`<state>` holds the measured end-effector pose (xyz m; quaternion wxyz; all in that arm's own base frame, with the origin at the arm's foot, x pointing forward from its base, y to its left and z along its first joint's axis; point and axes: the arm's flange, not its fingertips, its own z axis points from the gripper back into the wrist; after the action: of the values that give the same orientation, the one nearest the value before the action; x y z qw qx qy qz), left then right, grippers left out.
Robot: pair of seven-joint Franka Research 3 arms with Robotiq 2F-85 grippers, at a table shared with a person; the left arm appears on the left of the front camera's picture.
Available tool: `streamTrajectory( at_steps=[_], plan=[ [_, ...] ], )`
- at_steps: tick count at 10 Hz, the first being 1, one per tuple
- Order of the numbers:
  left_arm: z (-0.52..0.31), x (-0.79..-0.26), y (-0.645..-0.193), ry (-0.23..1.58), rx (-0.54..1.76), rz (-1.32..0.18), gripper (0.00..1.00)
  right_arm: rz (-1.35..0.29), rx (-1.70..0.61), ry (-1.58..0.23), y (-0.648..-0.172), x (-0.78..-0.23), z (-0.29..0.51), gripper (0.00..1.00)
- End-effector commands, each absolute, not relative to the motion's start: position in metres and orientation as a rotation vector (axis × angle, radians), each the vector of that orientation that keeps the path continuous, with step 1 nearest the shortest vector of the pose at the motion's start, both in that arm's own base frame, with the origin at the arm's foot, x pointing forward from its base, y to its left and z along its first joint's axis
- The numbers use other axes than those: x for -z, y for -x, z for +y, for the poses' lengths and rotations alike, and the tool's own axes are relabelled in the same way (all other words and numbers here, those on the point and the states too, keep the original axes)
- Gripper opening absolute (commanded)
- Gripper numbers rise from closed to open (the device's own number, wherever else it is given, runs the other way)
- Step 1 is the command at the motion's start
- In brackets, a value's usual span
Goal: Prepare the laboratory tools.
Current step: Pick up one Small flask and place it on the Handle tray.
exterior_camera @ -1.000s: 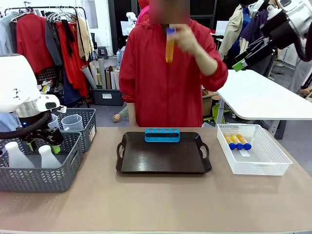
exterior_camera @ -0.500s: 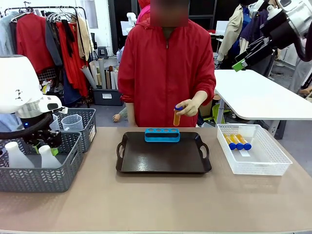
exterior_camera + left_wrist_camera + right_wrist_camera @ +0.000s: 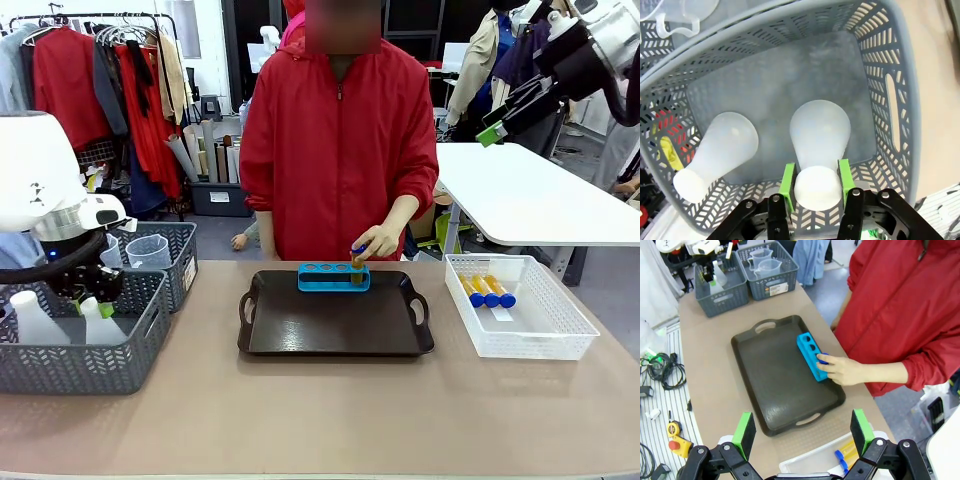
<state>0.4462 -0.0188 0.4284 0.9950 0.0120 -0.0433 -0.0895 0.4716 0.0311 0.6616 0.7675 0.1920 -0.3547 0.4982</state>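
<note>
The left fingers (image 3: 816,172) are positioned inside the grey basket (image 3: 875,60) at 9 o'clock on the surface (image 3: 320,420), with the pads closed against a flask's (image 3: 820,132) neck. The right fingers (image 3: 802,414) are held high, spread wide and empty. At 12 o'clock, a tube (image 3: 357,262) is held by the person's hand (image 3: 378,242) at the rack's (image 3: 333,277) 3 o'clock end, on the tray (image 3: 335,330). Three tubes (image 3: 487,290) are seen in the white basket (image 3: 530,345) at 3 o'clock. A label (image 3: 780,288) on the farther basket (image 3: 185,265) is too small to be read.
</note>
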Motion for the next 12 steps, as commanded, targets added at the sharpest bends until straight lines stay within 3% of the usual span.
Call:
streamTrajectory(
  at_steps=[1,5,12],
  plan=[
    [-0.019,-0.450,-0.438,-0.071,0.172,-0.125,0.00,-0.773,-1.086,-0.418,-0.471,-0.663,0.031,1.00],
    [-0.044,-0.564,-0.432,-0.075,0.208,-0.172,0.00,-0.773,-1.086,-0.418,-0.471,-0.663,0.031,1.00],
    [-0.130,-0.745,-0.422,-0.137,0.520,-0.308,0.00,-0.773,-1.086,-0.418,-0.471,-0.663,0.031,1.00]
  ],
)
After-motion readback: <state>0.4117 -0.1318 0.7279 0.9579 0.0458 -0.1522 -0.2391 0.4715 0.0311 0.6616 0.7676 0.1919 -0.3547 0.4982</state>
